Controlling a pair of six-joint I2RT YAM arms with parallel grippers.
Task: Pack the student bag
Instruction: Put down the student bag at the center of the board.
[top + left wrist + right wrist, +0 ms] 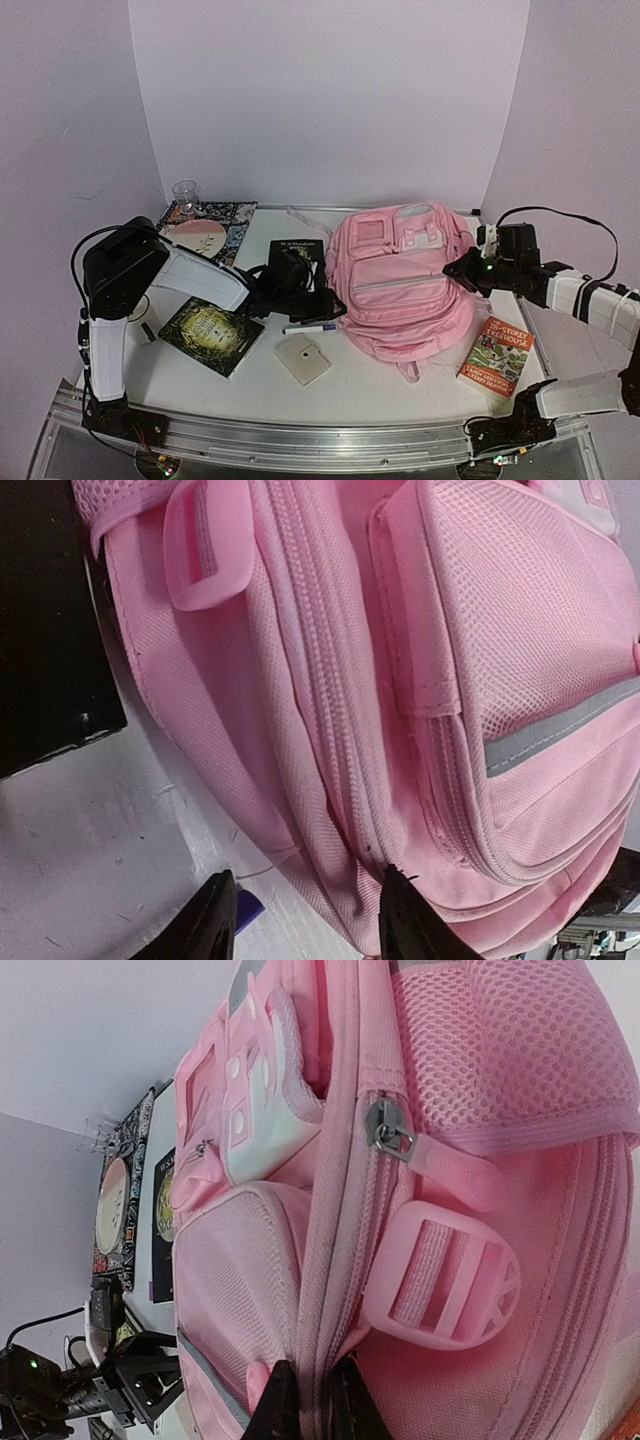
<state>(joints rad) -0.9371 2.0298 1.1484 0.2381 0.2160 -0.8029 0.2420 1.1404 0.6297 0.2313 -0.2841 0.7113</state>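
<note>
Lying on the desk (330, 385), the student bag (405, 285) had the right gripper (315, 1365) pinched shut on its side seam; the left gripper (310, 875) stood open at its opposite edge.

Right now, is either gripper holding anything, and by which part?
The right gripper pinches the student bag by its side zip seam; the left gripper holds nothing.

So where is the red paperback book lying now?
In the top view, the red paperback book lies at the front right, next to the lower right corner of the pale-pink fabric backpack.
</note>
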